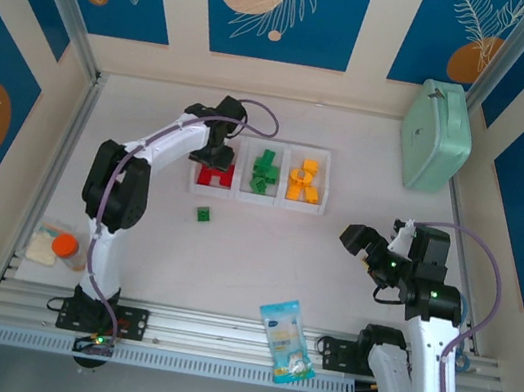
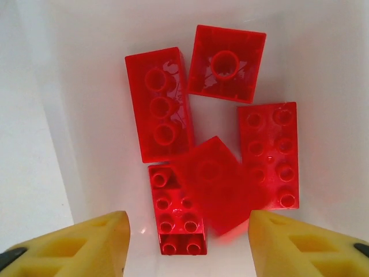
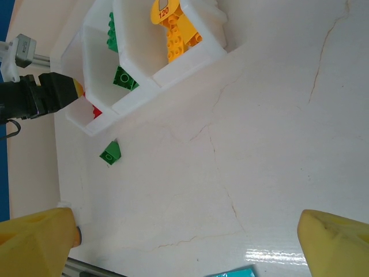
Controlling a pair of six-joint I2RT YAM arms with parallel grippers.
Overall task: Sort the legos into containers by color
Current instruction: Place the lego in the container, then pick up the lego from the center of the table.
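Three joined white containers [image 1: 278, 202] stand mid-table. The left one holds red legos [image 1: 214, 178], the middle green legos [image 1: 264, 171], the right yellow-orange legos [image 1: 305, 181]. My left gripper [image 1: 217, 153] hangs over the left bin, open. In the left wrist view its jaws [image 2: 187, 242] stand apart above several red bricks [image 2: 158, 104], and one blurred red brick [image 2: 222, 187] is dropping onto them, free of the fingers. A lone green brick [image 1: 203, 213] [image 3: 110, 153] lies on the table in front of the bins. My right gripper [image 1: 373, 258] [image 3: 184, 242] hovers open and empty at the right.
A mint-green case [image 1: 435, 135] stands at the back right. A blue-and-white snack packet [image 1: 287, 341] lies near the front rail, its corner showing in the right wrist [image 3: 230, 273] view. A small orange-topped object [image 1: 60, 247] sits at the front left by the wall.
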